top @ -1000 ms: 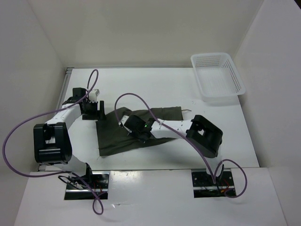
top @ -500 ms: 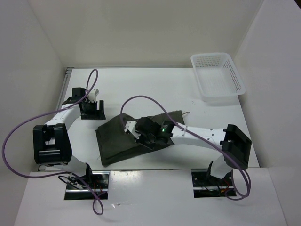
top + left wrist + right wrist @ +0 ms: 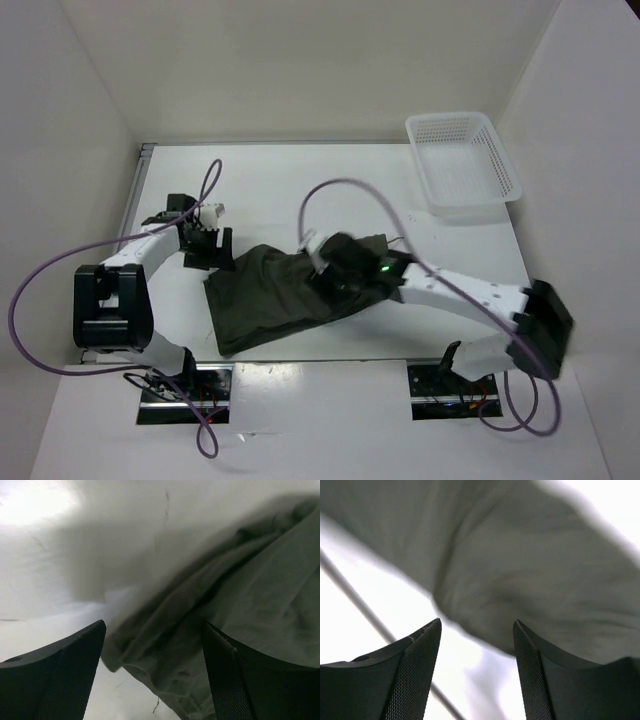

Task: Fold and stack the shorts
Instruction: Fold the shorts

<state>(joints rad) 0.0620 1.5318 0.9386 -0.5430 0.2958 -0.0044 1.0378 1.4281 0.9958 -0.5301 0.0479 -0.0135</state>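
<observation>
The pair of dark olive-green cloth shorts (image 3: 265,295) is seen lying rumpled on the white table (image 3: 300,180), approx. centre. It is partly doubled over w/ a loose bulge toward the left, well apart from the white plastic lattice basket (image 3: 450,118) at the far right corner. The left gripper (image 3: 154,623) is held low at the cloth's far-left edge, jaws spread wide, nothing btwn them. The right gripper (image 3: 476,622) is poised over the cloth's right part, jaws parted & likewise empty; that view is blurred.

Risks, as judged:
- W/ no grip on either side, the fold could slump open or be left skewed.
- If the left jaws are closed here, only the top layer of the bunched edge may be caught, & the layers would be dragged apart.
- The cloth could be brushed by a fast right-arm sweep & the crease undone.
</observation>
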